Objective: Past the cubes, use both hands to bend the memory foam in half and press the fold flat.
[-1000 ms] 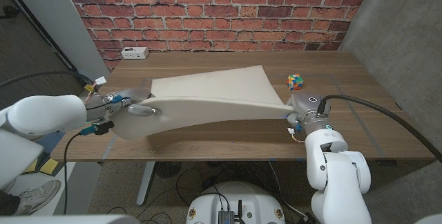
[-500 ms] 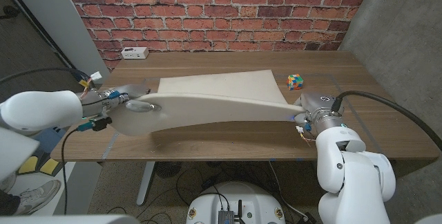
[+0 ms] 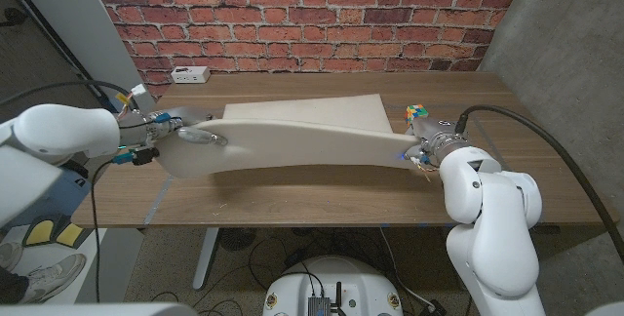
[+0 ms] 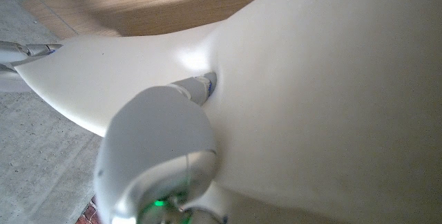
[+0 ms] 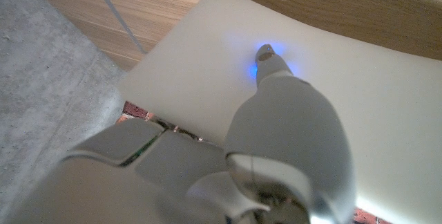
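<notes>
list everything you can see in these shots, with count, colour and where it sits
memory foam: one, cream, lifted along its near edge over the middle of the table, held at both ends
cube: one, multicoloured, on the table by the foam's right end
power strip: one, white, far left corner of the table
table: one, brown wood, in front of a red brick wall
left hand: one, silver and white, grips the foam's left end
right hand: one, white and grey, grips the foam's right end, a fingertip pressed into it
</notes>
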Available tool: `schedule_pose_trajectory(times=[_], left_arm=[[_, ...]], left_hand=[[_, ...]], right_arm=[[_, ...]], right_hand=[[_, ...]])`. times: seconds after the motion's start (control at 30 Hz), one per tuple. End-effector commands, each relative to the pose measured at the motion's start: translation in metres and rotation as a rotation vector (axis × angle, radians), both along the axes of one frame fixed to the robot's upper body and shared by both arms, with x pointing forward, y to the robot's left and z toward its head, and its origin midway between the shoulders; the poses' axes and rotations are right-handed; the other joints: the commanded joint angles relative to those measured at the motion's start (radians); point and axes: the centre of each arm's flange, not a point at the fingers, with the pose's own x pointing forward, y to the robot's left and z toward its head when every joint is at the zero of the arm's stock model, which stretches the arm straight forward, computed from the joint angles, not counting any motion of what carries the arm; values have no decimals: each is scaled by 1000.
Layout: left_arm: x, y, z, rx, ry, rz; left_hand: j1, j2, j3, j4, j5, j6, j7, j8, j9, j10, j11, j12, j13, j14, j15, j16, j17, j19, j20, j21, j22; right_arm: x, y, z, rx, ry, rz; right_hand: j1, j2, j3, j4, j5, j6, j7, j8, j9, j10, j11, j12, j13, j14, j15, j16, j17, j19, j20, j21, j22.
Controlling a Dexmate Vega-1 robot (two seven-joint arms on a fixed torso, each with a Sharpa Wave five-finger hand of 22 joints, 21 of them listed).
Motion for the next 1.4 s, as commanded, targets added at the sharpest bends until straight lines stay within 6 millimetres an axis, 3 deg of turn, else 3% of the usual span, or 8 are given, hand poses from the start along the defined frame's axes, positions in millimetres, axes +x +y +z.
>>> schedule_pose_trajectory(times=[0.03, 0.3, 0.57, 0.8, 1.07, 1.2, 1.4], left_arm=[[42, 0, 25, 18, 108, -42], [55, 2, 36, 1, 131, -55], [60, 3, 39, -23, 158, -99], [55, -4, 47, 0, 127, -112], [49, 8, 53, -40, 20, -30], [50, 6, 54, -22, 51, -51], [38, 1, 56, -25, 36, -113]], left_hand=[[-3, 18, 22, 10, 3, 30, 37, -8, 1, 108, -73, 49, 6, 3, 1, 3, 4, 8, -2, 6, -1], [-5, 19, 25, 7, 3, 33, 39, -11, 4, 108, -72, 47, 7, 2, 3, 3, 5, 8, -2, 11, -1], [-6, 20, 27, 6, 2, 34, 42, -13, 6, 109, -69, 47, 10, 6, 3, 5, 6, 8, -3, 16, -1], [-5, 20, 31, 2, 1, 34, 48, -16, 10, 112, -67, 46, 9, 9, 4, 6, 6, 13, -4, 22, -1], [-8, 19, 33, 1, 0, 35, 41, -19, 12, 110, -71, 41, 7, 5, 3, 5, 7, 9, -2, 26, -2], [-9, 19, 34, 1, 0, 37, 41, -20, 14, 112, -65, 41, 8, 6, 2, 6, 7, 5, 0, 27, -2], [-11, 19, 36, 0, 0, 39, 44, -21, 17, 112, -71, 40, 9, 4, 5, 6, 7, 1, 1, 29, -2]], right_arm=[[48, 3, 37, -58, 102, 49], [61, 6, 55, -94, 128, 49], [56, 2, 65, -103, 140, 13], [47, 0, 67, -92, 128, 24], [46, 4, 77, -105, 69, 78], [45, 8, 86, -118, 108, 76], [33, 9, 81, -119, 114, 63]], right_hand=[[11, 3, 2, 4, -1, 0, 8, -2, 5, -3, -2, -5, 6, -6, -167, -3, 1, -4, -56, 7, 2], [11, 6, 2, 8, -1, -1, 13, -2, 12, -6, -1, -9, 9, -8, -167, -6, 2, -5, -57, 8, 2], [12, 8, 1, 12, -3, -6, 20, -4, 19, 2, 1, -9, 13, -15, -165, -12, 1, -8, -58, 8, 2], [14, 8, 1, 13, -4, -4, 21, -4, 23, 8, 1, -9, 16, -20, -167, -16, 1, -10, -58, 9, 2], [14, 11, 2, 16, -5, -2, 21, -5, 24, 5, 3, -12, 19, -20, -166, -18, 1, -8, -57, 11, 2], [16, 10, 2, 18, -6, -6, 22, -5, 31, 3, 3, -14, 22, -26, -166, -23, -1, -9, -58, 12, 2], [16, 10, 2, 20, -7, -5, 22, -4, 36, 0, 1, -18, 24, -29, -165, -26, -1, -11, -59, 12, 2]])
